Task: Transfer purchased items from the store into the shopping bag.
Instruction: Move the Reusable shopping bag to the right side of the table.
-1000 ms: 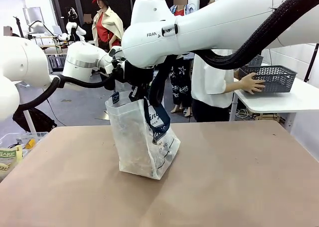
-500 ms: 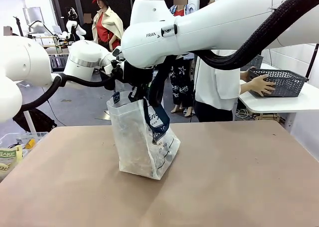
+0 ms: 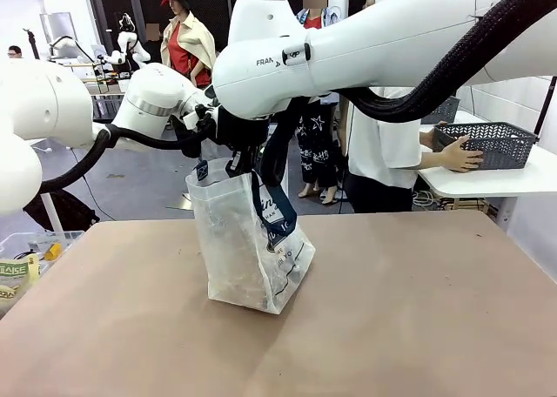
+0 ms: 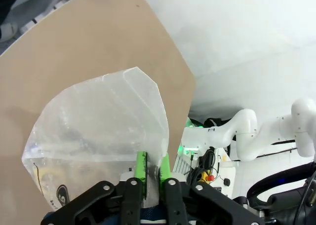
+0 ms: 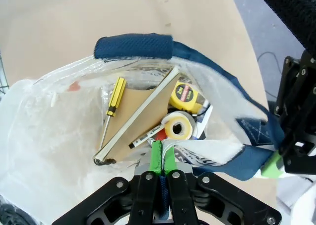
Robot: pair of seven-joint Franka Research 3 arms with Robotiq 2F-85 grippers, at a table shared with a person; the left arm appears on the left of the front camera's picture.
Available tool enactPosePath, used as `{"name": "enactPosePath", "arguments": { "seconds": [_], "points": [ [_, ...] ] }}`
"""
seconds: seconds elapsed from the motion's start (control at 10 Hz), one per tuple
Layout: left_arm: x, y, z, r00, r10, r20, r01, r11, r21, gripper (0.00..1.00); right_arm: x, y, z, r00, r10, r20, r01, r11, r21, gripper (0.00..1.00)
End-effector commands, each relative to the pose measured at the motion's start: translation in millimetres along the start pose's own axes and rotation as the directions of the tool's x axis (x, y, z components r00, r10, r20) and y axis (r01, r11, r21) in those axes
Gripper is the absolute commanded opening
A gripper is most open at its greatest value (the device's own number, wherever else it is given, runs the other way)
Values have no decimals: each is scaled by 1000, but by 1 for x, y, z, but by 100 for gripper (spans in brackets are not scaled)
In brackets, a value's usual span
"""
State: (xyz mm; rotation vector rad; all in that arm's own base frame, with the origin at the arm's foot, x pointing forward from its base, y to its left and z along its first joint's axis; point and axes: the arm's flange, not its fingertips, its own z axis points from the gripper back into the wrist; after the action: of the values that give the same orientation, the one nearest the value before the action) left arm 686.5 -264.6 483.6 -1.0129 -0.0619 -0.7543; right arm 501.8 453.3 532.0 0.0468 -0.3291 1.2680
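The shopping bag (image 3: 248,253) of crinkly translucent plastic stands in the middle of the brown table, its mouth held apart. My left gripper (image 3: 207,156) pinches the bag's rim; in the left wrist view its green pads (image 4: 142,169) are shut on the plastic edge (image 4: 106,121). My right gripper (image 5: 163,158) is shut on the same rim by a navy handle (image 5: 136,46). Inside the bag lie a yellow screwdriver (image 5: 112,102), a brown notebook (image 5: 143,111), a yellow tape measure (image 5: 185,93) and a tape roll (image 5: 178,127).
A person stands at the far side with a hand (image 3: 457,158) on a dark grey lattice basket (image 3: 487,140) on a white side table (image 3: 513,178). A clear bin (image 3: 26,258) with packets sits at the table's left edge.
My left gripper's jaws have closed onto the bag's rim and the arm has shifted slightly. The person has slid the basket to the right on the side table.
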Motion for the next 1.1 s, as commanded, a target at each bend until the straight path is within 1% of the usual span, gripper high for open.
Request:
{"name": "enactPosePath", "arguments": {
  "seconds": [0.0, 0.2, 0.5, 0.6, 0.8, 1.0],
  "points": [
    [-2, -1, -4, 1000, 30, -4, -30, 998, 46, 0, 4, 4, 4, 999, 29, 19, -29, 999, -17, 0],
    [-3, 1, -5, 999, 36, -9, -36, 998, 54, 0, 3, 5, 5, 999, 28, 21, -28, 999, -18, 0],
    [-3, 3, -5, 999, 35, -19, -34, 998, 50, 0, 0, 8, 8, 999, 19, 50, -17, 999, -35, 0],
    [-3, 4, -5, 999, 36, -18, -35, 998, 49, 0, -3, 11, 12, 999, 2, 50, 1, 999, -46, 14],
    [-3, 4, -6, 999, 33, -23, -32, 998, 48, 0, -13, 22, 25, 997, -26, 79, 33, 996, -88, 52],
    [-4, 5, -6, 999, 35, -28, -34, 998, 50, 0, -25, 25, 40, 990, -75, 122, 91, 987, -132, 91]
  ]
}}
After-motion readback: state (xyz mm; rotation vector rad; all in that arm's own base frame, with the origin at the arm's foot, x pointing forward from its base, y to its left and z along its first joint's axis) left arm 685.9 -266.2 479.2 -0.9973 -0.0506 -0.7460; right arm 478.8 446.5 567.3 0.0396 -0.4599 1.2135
